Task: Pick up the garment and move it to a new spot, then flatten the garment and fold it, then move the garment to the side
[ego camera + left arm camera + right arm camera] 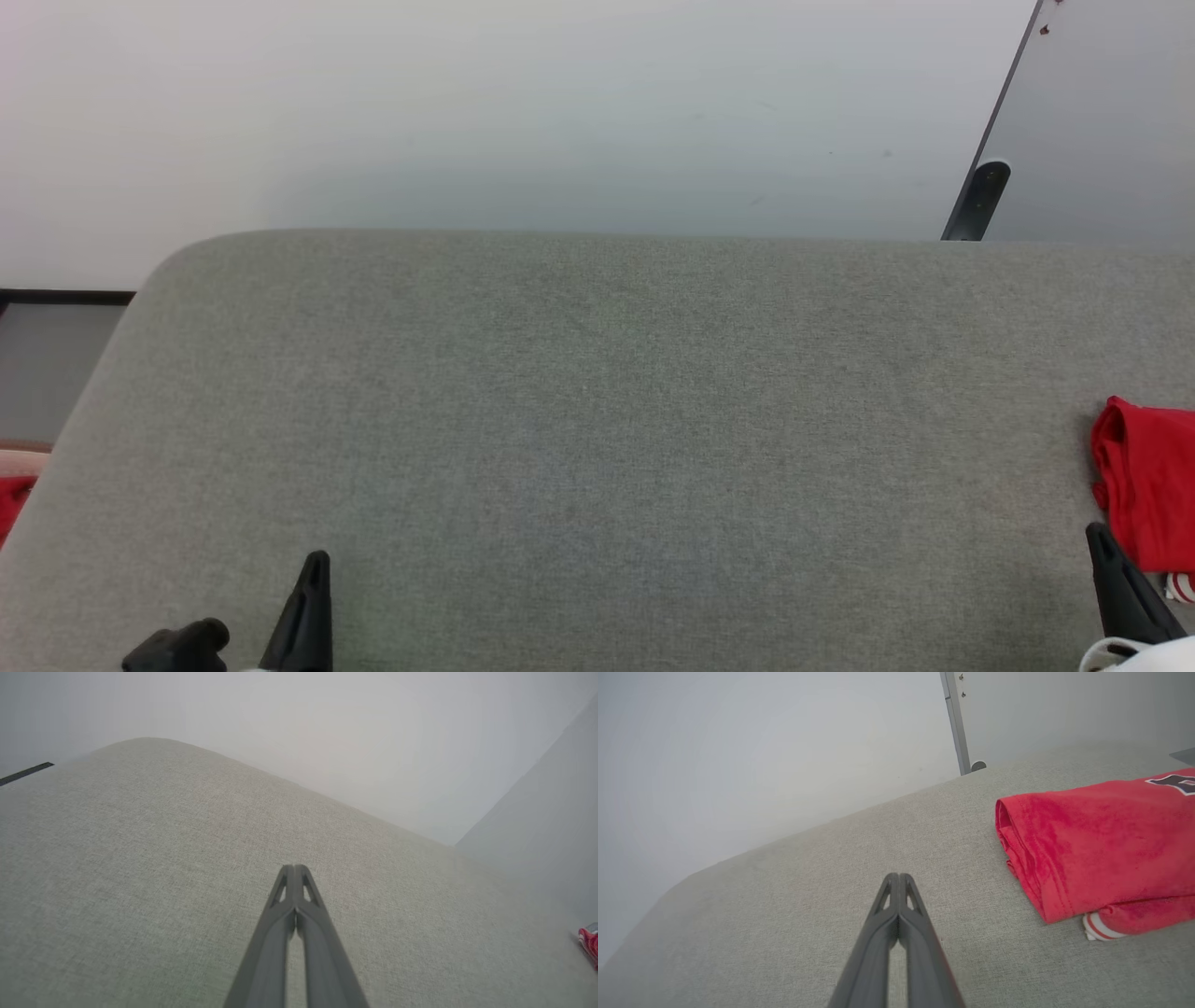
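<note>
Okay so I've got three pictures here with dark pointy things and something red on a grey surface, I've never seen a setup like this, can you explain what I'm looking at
This is a two-armed robot facing a grey fabric surface. One picture is from its head camera, looking down; the other two are from cameras on each wrist, looking along the fingers. The dark points are its tools: the left gripper and the right gripper, both shut and holding nothing. The red thing is the garment, a folded red shirt with white striped trim, lying at the robot's right, beside the right gripper and apart from it.

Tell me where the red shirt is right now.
The garment lies folded at the far right edge of the head view on the grey cushion, just beyond the shut right gripper.
</note>
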